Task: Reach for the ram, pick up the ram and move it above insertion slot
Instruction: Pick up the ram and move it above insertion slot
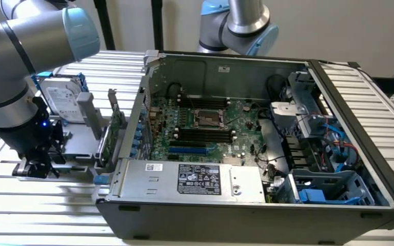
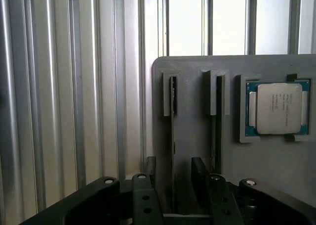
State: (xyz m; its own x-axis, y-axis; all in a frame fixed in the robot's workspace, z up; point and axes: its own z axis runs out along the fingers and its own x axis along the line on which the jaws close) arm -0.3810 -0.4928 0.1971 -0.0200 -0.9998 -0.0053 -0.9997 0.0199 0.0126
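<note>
In the wrist view the ram (image 2: 173,111) stands on edge in a slot of a grey holder block (image 2: 192,136), seen as one thin dark strip. My gripper (image 2: 174,171) is open, with one black finger (image 2: 150,166) on each side of the strip and a gap to both. In the exterior view the gripper (image 1: 37,168) sits low over the grey holder (image 1: 74,146) at the left, outside the open computer case (image 1: 252,205). The motherboard's black slots (image 1: 198,135) lie inside that case.
A processor chip (image 2: 277,108) rests in a recess of the holder beside a second slot (image 2: 217,116). A silver hard drive (image 1: 63,97) and a larger green card (image 1: 115,123) stand between my arm and the case wall. A second robot arm (image 1: 241,25) stands behind the case.
</note>
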